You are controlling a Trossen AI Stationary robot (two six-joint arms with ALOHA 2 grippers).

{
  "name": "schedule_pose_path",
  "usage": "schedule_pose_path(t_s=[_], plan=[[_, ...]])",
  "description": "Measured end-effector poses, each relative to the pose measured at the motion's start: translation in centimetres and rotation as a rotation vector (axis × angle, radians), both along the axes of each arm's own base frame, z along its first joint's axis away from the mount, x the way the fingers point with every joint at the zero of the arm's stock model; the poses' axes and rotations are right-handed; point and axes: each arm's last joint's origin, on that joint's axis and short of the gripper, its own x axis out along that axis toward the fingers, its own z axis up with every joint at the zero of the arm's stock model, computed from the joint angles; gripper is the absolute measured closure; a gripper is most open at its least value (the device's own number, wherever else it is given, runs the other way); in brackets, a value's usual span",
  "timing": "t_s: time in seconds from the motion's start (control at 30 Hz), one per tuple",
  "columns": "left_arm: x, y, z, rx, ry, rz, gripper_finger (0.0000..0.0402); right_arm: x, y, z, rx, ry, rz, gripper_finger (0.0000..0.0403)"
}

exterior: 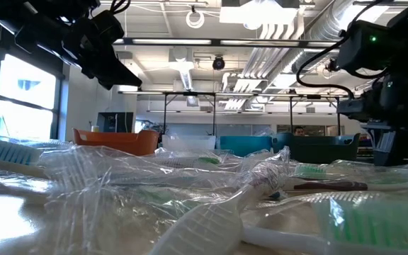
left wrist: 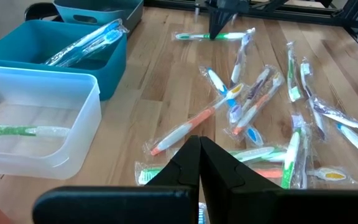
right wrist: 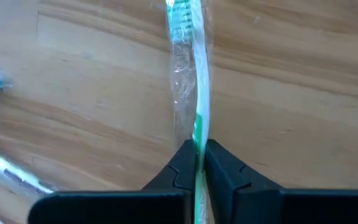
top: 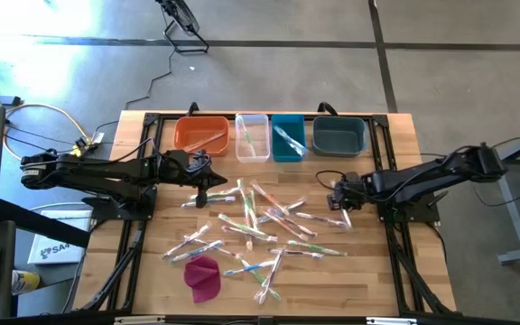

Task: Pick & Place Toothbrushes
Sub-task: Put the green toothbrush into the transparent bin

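Toothbrush point(right wrist: 194, 74) in right gripper point(right wrist: 196, 163) (green-handled)

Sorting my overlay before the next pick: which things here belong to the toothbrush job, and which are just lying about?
Job:
- wrapped toothbrushes scattered on the table
- green toothbrush pinched in the right end effector
- four bins: orange, clear, teal, dark blue
- left end effector, shut, empty

Lying about:
- magenta cloth
- cables beside the table
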Motion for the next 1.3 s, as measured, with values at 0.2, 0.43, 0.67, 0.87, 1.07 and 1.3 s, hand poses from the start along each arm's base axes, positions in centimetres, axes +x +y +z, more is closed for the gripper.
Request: schedule_pose_path(t_s=[0.2, 0.43, 0.67, 0.87, 1.07, 1.3], plan=[[0.0, 0.0, 0.0, 0.0, 0.0, 0.0, 0.0401, -0.1, -0.2, 0.9, -0.048, -0.074, 0.019, 0.0395], [0.0, 0.0, 0.0, 0.0, -0.001, 0.0, 0.0401, 0.2, -0.2, 2.1, -0.084, -0.198, 0.089, 0.0396], [0.0, 0.0, 0.0, 0.0, -0.002, 0.0, 0.0401, 1.1, -0.2, 3.9, -0.162, -0.401, 0.186, 0.0396], [0.0, 0.0, 0.1, -0.002, -0.013, 0.001, 0.0401, 1.7, -0.3, 5.5, -0.278, -0.548, 0.245, 0.0396], [0.2, 0.0, 0.5, -0.048, -0.062, 0.021, 0.0401, 2.7, -0.4, 6.7, -0.426, -0.657, 0.32, 0.0396], [0.3, 0.2, 1.0, -0.077, -0.117, 0.071, 0.0401, 3.1, -0.5, 7.5, -0.569, -0.689, 0.391, 0.0396]])
